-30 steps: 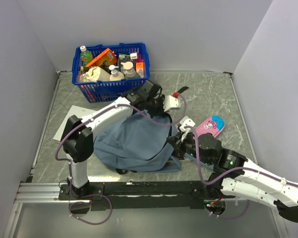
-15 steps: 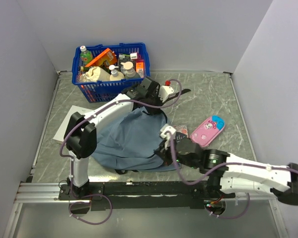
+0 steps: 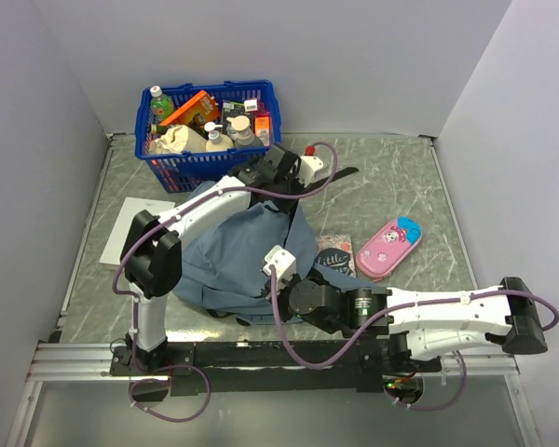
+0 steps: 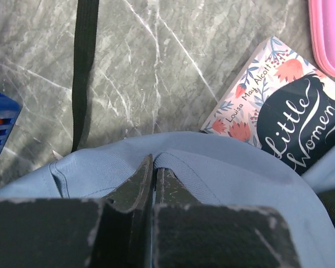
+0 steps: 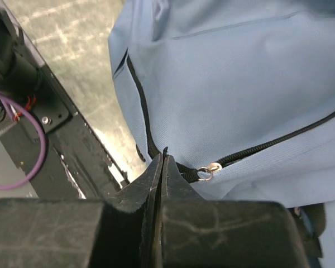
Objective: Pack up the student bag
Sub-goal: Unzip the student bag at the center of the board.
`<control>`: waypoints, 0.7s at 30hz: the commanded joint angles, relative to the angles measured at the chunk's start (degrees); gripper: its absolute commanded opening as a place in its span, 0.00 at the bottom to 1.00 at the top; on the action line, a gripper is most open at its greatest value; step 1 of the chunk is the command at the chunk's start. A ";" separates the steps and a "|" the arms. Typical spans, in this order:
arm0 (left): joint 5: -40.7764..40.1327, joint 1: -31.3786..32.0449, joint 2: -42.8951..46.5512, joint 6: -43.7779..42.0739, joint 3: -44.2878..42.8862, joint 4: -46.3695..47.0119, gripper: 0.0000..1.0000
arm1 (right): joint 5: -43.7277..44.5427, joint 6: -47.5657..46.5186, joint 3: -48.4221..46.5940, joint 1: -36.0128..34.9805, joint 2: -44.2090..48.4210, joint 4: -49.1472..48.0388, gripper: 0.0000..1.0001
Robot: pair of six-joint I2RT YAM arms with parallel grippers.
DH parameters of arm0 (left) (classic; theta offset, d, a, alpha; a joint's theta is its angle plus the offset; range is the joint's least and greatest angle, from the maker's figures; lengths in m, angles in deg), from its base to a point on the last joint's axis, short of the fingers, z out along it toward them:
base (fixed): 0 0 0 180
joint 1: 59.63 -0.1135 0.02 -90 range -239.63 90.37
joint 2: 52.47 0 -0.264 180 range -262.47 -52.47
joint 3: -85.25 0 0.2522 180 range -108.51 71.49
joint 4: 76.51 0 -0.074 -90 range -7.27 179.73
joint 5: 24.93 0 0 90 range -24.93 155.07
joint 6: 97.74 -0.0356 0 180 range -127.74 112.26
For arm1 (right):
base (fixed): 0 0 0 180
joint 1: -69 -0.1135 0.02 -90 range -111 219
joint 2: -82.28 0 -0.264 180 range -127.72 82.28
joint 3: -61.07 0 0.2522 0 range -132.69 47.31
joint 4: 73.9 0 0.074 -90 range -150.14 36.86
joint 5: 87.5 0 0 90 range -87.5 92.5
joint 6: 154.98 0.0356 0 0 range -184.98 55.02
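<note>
The student bag (image 3: 233,256) lies slumped in the middle of the table, grey-blue with dark zipper lines. My left gripper (image 3: 293,197) is at its far edge. In the left wrist view it (image 4: 154,162) is shut on a raised fold of the bag's fabric (image 4: 223,173). My right gripper (image 3: 278,284) reaches across to the bag's near edge. In the right wrist view it (image 5: 164,153) is shut on the black zipper pull, right beside the metal slider ring (image 5: 209,169) on the bag (image 5: 240,84).
A "Little Women" book (image 3: 334,253) (image 4: 279,117) lies right of the bag, with a pink pencil case (image 3: 389,247) beyond it. A blue basket (image 3: 205,88) of bottles and boxes stands at the back. A white sheet (image 3: 138,228) lies at the left. A black strap (image 4: 85,67) trails behind the bag.
My right arm has swung left along the bag's near edge, uncovering the book. My left gripper has drawn the fabric slightly back and left.
</note>
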 commanded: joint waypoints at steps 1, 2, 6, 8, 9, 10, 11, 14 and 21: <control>-7.44 -1.35 1.48 3.61 -1.35 11.86 0.01 | 0.62 1.65 -5.26 -4.29 1.87 0.39 0.00; -7.44 -1.35 1.40 3.96 -1.26 11.95 0.01 | 2.39 1.74 -5.09 -4.56 3.88 1.37 0.00; -6.57 -1.26 2.10 3.53 -1.43 11.60 0.11 | 9.95 7.26 -3.60 -5.26 10.65 8.49 0.00; -5.07 -1.26 3.67 2.48 -1.79 10.63 0.58 | 12.67 10.25 -1.76 -5.44 14.07 13.12 0.00; -3.94 -1.26 4.64 2.13 -1.27 10.72 0.70 | 13.47 13.31 -1.14 -5.53 14.96 14.46 0.00; -1.84 -1.26 5.69 1.69 -0.30 10.72 0.97 | 13.83 14.56 0.43 -5.44 15.75 15.52 0.00; -1.21 -1.35 7.27 1.60 -0.38 9.50 0.96 | 14.09 15.88 1.32 -5.53 17.07 16.66 0.00; 0.81 -1.44 8.86 0.72 -3.62 4.93 0.96 | 14.79 19.49 5.01 -5.61 18.92 18.52 0.00; 19.68 -1.53 15.55 1.50 -0.65 -0.88 0.93 | 15.23 22.31 9.14 -5.61 20.15 19.05 0.00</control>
